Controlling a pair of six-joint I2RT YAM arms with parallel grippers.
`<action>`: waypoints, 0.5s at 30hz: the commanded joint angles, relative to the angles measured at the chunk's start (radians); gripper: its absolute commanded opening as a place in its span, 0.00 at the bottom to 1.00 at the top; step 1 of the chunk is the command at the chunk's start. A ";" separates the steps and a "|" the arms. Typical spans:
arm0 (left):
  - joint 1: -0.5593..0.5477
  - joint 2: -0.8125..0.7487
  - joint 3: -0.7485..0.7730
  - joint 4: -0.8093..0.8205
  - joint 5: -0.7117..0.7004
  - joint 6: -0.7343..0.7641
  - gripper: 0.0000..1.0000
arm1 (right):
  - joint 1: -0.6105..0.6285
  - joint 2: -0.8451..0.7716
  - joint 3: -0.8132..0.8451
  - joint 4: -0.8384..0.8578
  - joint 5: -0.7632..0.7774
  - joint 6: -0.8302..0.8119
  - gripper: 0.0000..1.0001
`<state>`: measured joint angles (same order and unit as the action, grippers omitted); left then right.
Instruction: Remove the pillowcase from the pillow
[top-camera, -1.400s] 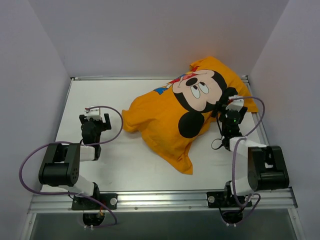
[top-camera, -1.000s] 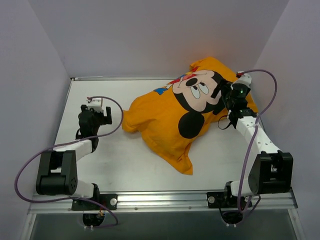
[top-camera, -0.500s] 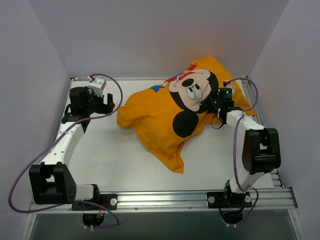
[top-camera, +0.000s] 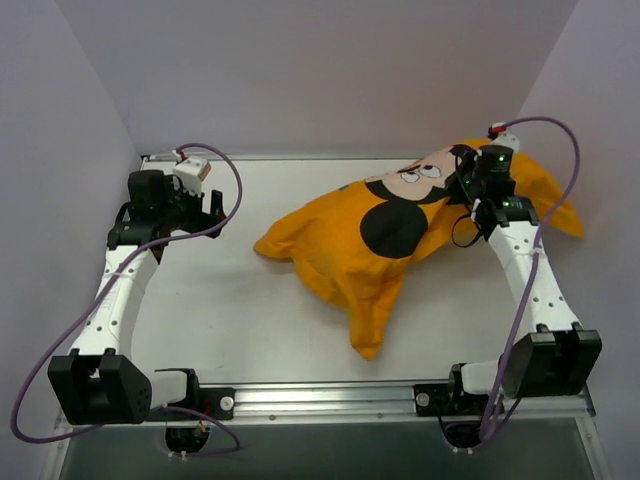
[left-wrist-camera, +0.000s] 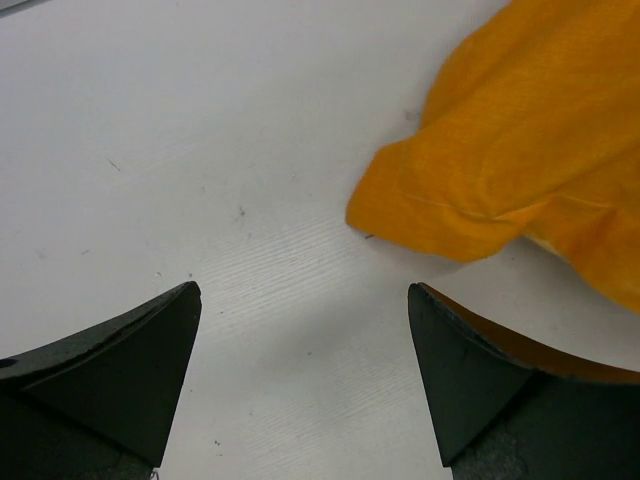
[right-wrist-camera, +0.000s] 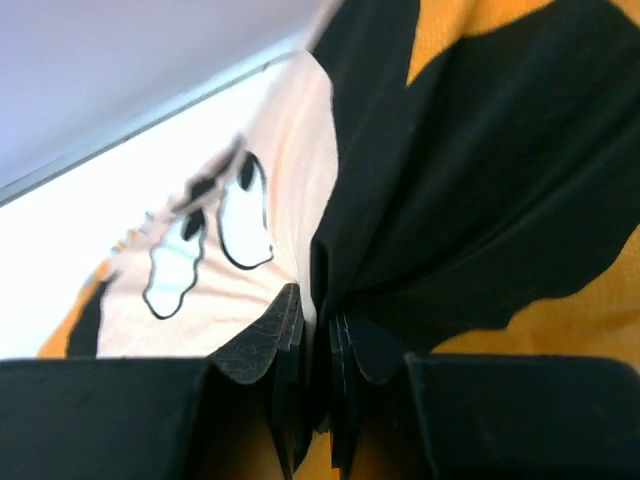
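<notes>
Right gripper (right-wrist-camera: 315, 400): fingers pressed together on a fold of the pillowcase (top-camera: 350, 240), at the black ear of its Mickey Mouse face print. That end is lifted; the rest trails away to the gripper's left onto the table (top-camera: 250, 310). Pillowcase contents: hidden. Left gripper (left-wrist-camera: 302, 295): fingers wide apart, holding nothing, over the table. An orange corner lies just ahead to its right, untouched.

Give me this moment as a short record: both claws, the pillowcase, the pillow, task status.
left claw: open, over bare table, short of the pillowcase corner
right claw: shut on pillowcase, at the printed face
pillowcase: crumpled across table's right half
pillow: not visible
status: pillow not out
</notes>
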<state>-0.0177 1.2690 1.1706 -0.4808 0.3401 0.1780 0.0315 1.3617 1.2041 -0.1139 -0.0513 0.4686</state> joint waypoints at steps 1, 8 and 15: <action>0.007 -0.048 0.073 -0.081 -0.004 0.026 0.94 | -0.021 -0.122 0.266 -0.108 0.204 -0.203 0.00; 0.009 -0.071 0.112 -0.128 0.017 0.032 0.94 | -0.001 0.028 0.745 -0.358 0.237 -0.435 0.00; 0.010 -0.063 0.110 -0.153 0.126 0.028 0.94 | 0.405 0.476 1.040 -0.637 0.261 -0.605 0.00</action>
<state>-0.0158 1.2137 1.2442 -0.6044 0.3798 0.1959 0.2855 1.6192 2.1883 -0.6937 0.2504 -0.0387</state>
